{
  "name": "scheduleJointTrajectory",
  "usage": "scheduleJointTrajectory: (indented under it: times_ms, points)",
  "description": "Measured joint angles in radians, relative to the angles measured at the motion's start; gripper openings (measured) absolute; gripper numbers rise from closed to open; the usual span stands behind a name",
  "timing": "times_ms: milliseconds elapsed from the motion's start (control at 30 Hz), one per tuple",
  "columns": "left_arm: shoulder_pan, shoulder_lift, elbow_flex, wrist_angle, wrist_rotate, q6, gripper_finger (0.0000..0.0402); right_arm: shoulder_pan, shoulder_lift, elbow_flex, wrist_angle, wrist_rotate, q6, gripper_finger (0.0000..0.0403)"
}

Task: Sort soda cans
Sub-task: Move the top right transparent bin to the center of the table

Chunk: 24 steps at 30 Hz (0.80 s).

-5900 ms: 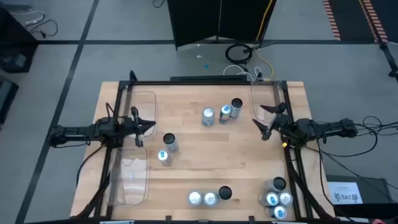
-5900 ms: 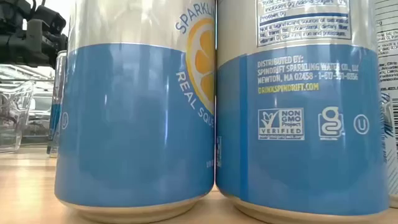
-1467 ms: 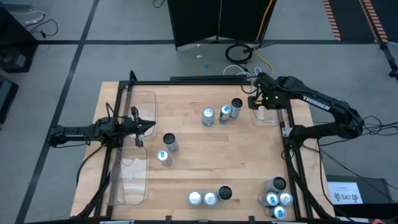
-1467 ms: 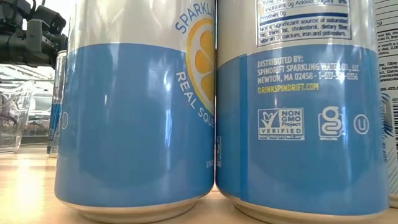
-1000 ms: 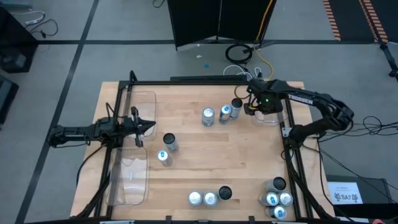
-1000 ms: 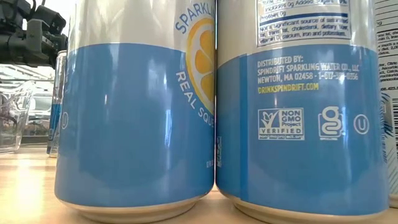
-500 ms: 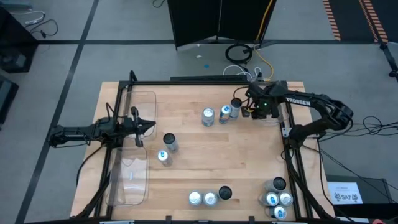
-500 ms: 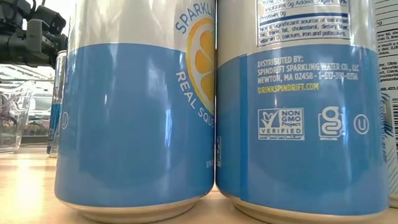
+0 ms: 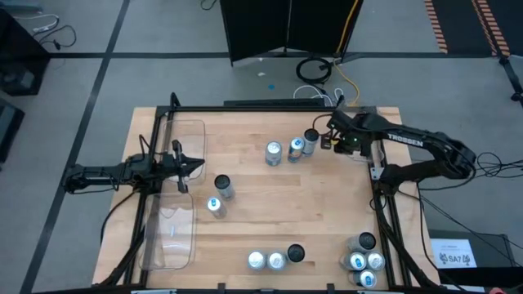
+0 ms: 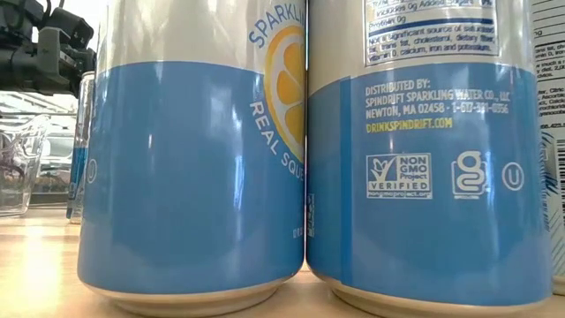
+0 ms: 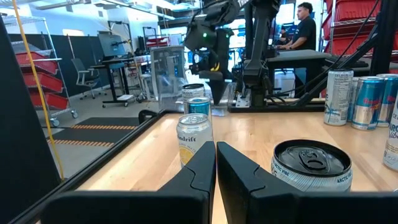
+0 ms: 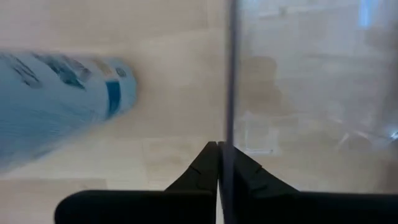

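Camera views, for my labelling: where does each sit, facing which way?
High: overhead, facing down; table, left arm, right arm.
Low: tabletop level, facing two blue cans.
Left wrist: across table, past shut left end effector.
Right wrist: downward; right end effector shut on clear tray.
Shared: left wrist and high show the right arm.

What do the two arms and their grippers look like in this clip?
Both arms are dark, slim and jointed. The right arm carries white TROSSEN lettering, with a green light glowing near the right gripper. The left gripper has black pointed fingers, angular and wedge-shaped. Dark cables trail from both arm bases.
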Motion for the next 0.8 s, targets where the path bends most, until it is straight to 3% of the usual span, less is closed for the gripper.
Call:
scheduleJointTrajectory:
  times_ms: [200,433,800]
  points:
    - [0.000,0.000,0.000,0.000,0.000,0.000,0.0027,0.020,-0.025,0.128,-0.123,0.052,0.019,0.0001]
    - [0.000,0.000,0.000,0.000,0.000,0.000,0.0027,0.082,-0.025,0.378,-0.253,0.124,0.017,0.0000]
    - [0.000,0.000,0.000,0.000,0.000,0.000,0.0027,0.373,0.030,0.675,-0.412,0.138,0.218,0.0000]
